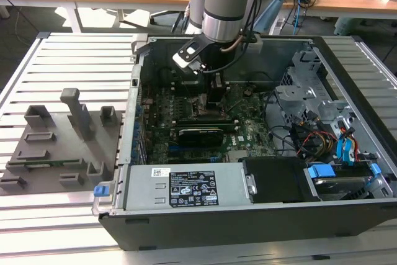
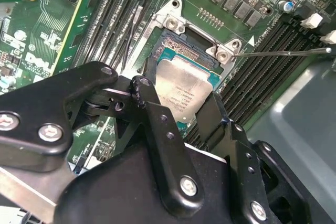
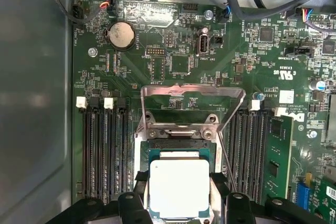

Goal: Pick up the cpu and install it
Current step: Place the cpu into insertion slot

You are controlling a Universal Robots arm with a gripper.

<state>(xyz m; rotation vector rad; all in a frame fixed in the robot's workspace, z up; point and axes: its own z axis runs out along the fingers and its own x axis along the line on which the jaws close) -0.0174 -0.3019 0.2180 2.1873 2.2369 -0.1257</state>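
Claw (image 2: 177, 97): one, with two black fingers (image 2: 149, 95) closed in on opposite edges of the cpu (image 2: 185, 88), which they grip; in the exterior view the claw (image 1: 214, 94) is down inside the case.
Cpu: one chip, silver top up and level between the fingers, directly over the socket (image 2: 173, 51); in the first wrist view the cpu (image 3: 179, 188) lies within the frame's outline, and whether it is fully seated cannot be told.
Socket: one, open, with two screws (image 3: 150, 118) showing on its frame.
Plate (image 3: 192, 94): one metal load plate, swung up and away from the socket.
Levers (image 2: 283, 52): two thin wire rods, one on each side of the socket.
Slots (image 3: 105, 150): two banks of long black memory slots, one on each side of the socket.
Battery (image 3: 121, 35): one coin cell on the board (image 3: 173, 66), beyond the plate.
Arm (image 1: 226, 4): one, reaching straight down into the case (image 1: 236, 221).
Case: one black tower, lying on its side, open on top.
Fixture (image 1: 56, 147): one grey block plate, beside the case on the exterior view's left.
Worktop (image 1: 68, 51): one slatted metal surface carrying both case and fixture.
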